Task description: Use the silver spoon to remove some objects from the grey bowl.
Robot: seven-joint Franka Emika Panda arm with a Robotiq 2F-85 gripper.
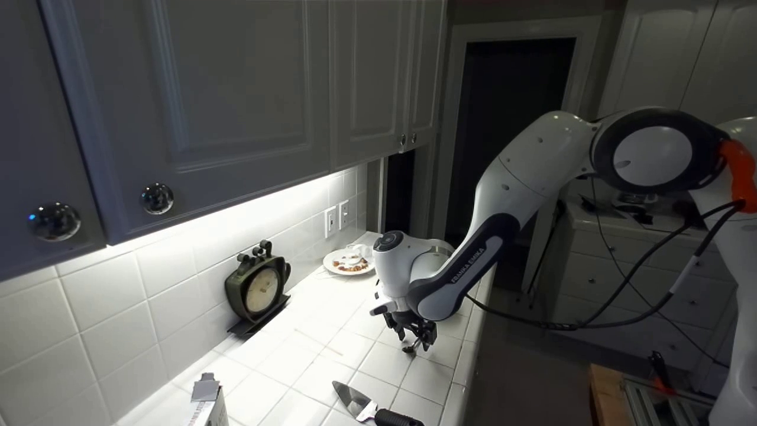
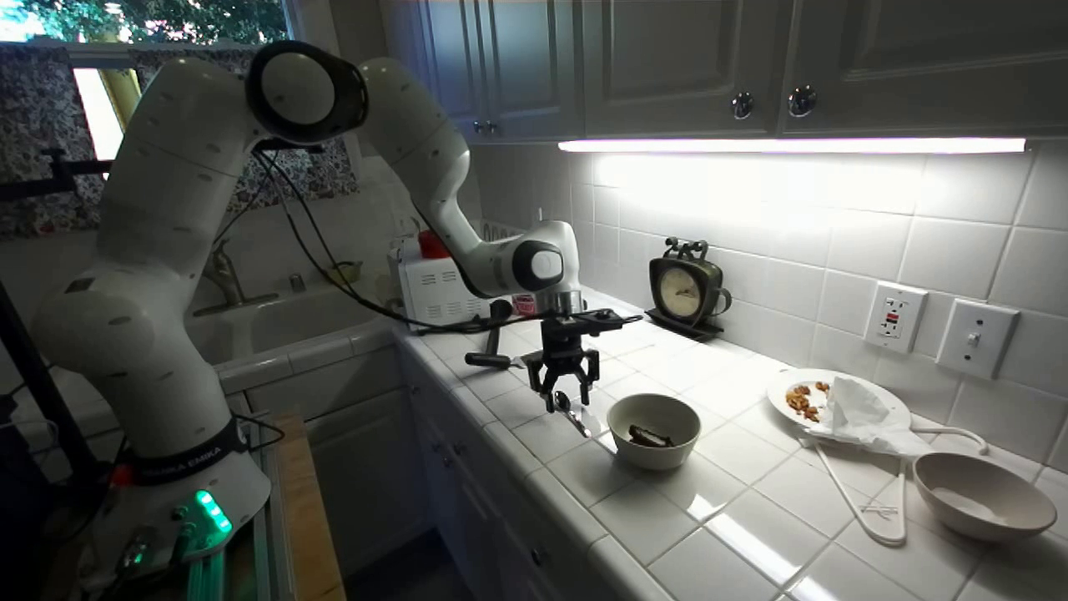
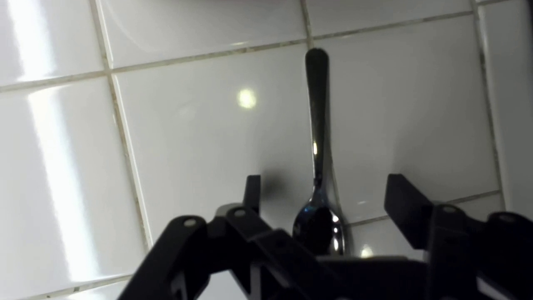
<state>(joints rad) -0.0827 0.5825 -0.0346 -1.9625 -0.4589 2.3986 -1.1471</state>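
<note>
Some dark stuff (image 2: 650,436) is sitting in the grey bowl (image 2: 655,458), lower middle of an exterior view. Lower right there's another bowl (image 2: 993,480), and up-left of that a white plate (image 2: 778,399) with brown bits (image 2: 803,405) and crumpled white paper (image 2: 859,409). From where I'm standing the claw (image 3: 326,200) is spread wide over the silver spoon (image 3: 318,154), gaps both sides; spoon's lying on the counter (image 2: 634,517), just right of center in the wrist view.
</note>
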